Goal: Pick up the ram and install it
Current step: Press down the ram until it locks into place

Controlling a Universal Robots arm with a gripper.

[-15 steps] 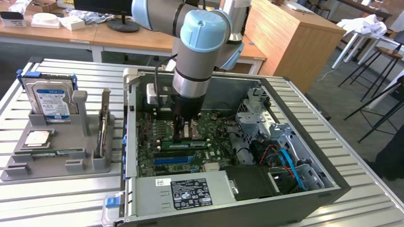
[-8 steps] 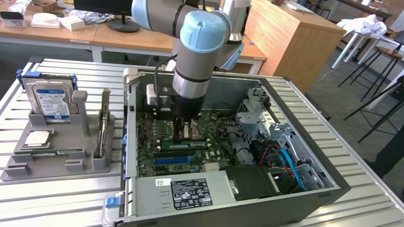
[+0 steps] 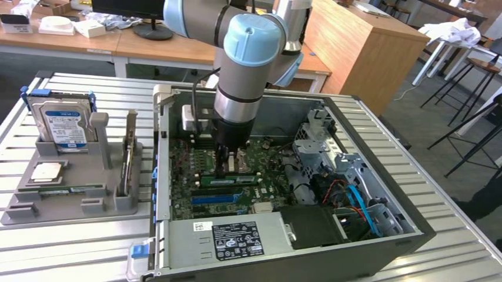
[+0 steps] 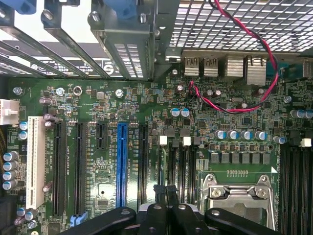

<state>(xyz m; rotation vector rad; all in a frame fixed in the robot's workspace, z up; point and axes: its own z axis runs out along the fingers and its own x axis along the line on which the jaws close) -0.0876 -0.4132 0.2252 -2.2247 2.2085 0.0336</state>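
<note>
My gripper (image 3: 227,169) is down inside the open computer case (image 3: 408,226), over the motherboard (image 3: 184,176). Its black fingers (image 4: 157,211) are shut together with nothing showing between them. Directly under the fingertips a green ram (image 3: 244,178) stands lengthwise in a memory slot, just above the blue slot (image 3: 213,200) in the exterior view. I cannot tell whether the fingertips touch its top edge. In the wrist view the fingers hang beside the processor socket (image 4: 239,196), with the blue slot (image 4: 122,166) further off, and the ram is only partly hidden behind them.
A grey parts holder (image 3: 70,205) on the exterior view's left carries a hard drive (image 3: 63,126), a silver processor chip (image 3: 47,171) and an upright card (image 3: 129,155). The power supply (image 3: 227,238) and drive cage (image 3: 330,153) crowd the case. A red-black cable (image 4: 244,107) loops over the board.
</note>
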